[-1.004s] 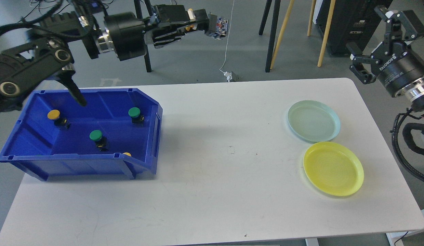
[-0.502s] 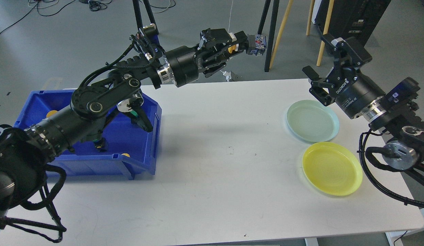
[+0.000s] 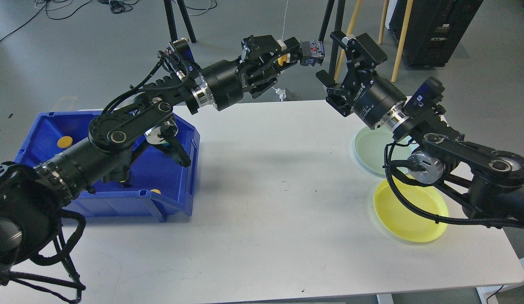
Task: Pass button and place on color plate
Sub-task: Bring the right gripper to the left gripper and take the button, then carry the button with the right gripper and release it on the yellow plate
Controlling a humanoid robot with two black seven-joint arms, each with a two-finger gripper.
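Observation:
My left gripper (image 3: 287,57) is shut on a yellow button (image 3: 282,58) with a dark base, held high above the table's far edge. My right gripper (image 3: 329,63) is open, its fingers spread just right of the button's base, not touching it. A yellow plate (image 3: 408,211) and a pale green plate (image 3: 372,145) lie at the table's right, partly hidden by my right arm. The blue bin (image 3: 177,198) at the left holds a yellow button (image 3: 64,142); another yellow one (image 3: 156,191) peeks over its front wall. My left arm hides the rest.
The white table (image 3: 262,211) spans the view. Black stand legs (image 3: 177,21) and wooden poles (image 3: 350,25) stand behind it on the grey floor, with a dark cabinet (image 3: 431,25) at the back right.
My right arm has swung in from the right toward the middle, bringing its open gripper up beside the held button. My left gripper stayed shut on the button and shifted slightly right.

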